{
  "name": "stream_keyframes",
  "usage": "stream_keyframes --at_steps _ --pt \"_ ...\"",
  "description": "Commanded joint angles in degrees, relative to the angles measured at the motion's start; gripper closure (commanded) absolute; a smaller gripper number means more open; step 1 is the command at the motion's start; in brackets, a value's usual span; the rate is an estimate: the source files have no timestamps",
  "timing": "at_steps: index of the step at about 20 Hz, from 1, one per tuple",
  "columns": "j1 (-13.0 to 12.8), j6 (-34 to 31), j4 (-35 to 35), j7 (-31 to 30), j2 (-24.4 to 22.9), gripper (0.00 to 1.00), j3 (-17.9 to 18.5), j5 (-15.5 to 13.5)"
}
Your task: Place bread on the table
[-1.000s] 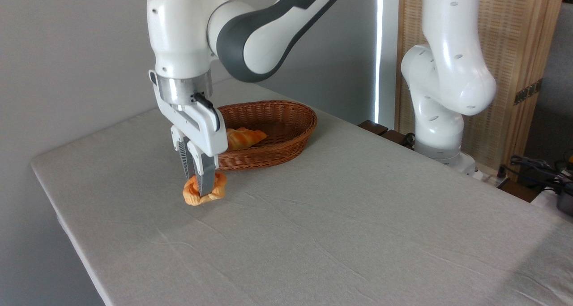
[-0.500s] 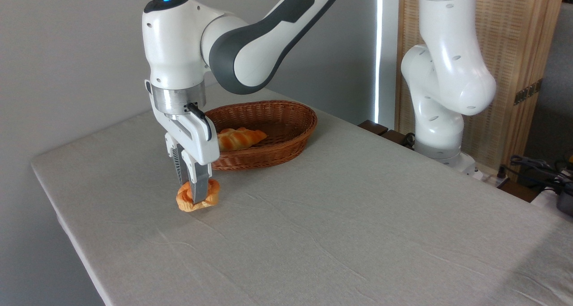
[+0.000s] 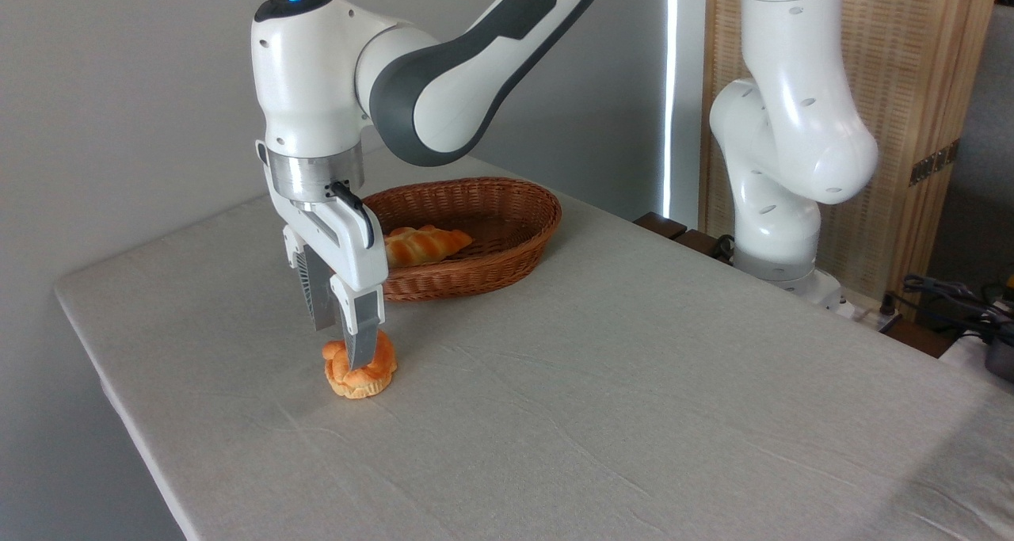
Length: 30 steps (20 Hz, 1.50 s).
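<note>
I see the bun sitting on the table, right under my claw. The claw's fingers are spread apart, with the near one overlapping the bun's top in my view. Behind the claw, to its right, a basket holds a loaf.

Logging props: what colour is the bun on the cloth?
Orange-golden top, paler base: the bread, clearest in the fixed camera view.
</note>
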Motion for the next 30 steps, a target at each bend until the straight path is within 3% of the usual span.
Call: stream_keyframes --at_steps 1,3,6,9,12,17,21,23,26,30 --pt "0.5 -1.3 2.4 -1.4 -0.5 0.0 0.0 0.8" --pt "3.4 -10.0 7.7 -1.2 -1.1 0.0 -1.3 0.8" --pt "11.9 -22.5 16.4 -0.9 -1.1 0.0 -7.0 0.8" --pt "18.3 -29.0 21.1 -0.5 -1.8 0.0 -11.4 0.9" --pt "21.3 -30.9 21.5 4.0 -4.8 0.0 -12.4 0.7" --pt "22.9 -32.9 21.6 4.2 -5.5 0.0 -12.4 1.0" --pt "22.4 -32.9 21.6 4.7 -6.2 0.0 -11.0 3.7" --pt "20.6 -33.0 21.4 4.2 -6.2 0.0 -10.5 3.8" --pt "13.8 -33.5 21.5 4.6 -6.2 0.0 -2.5 4.4" --pt "13.8 -33.5 21.5 4.8 -6.1 0.0 -2.2 4.3"
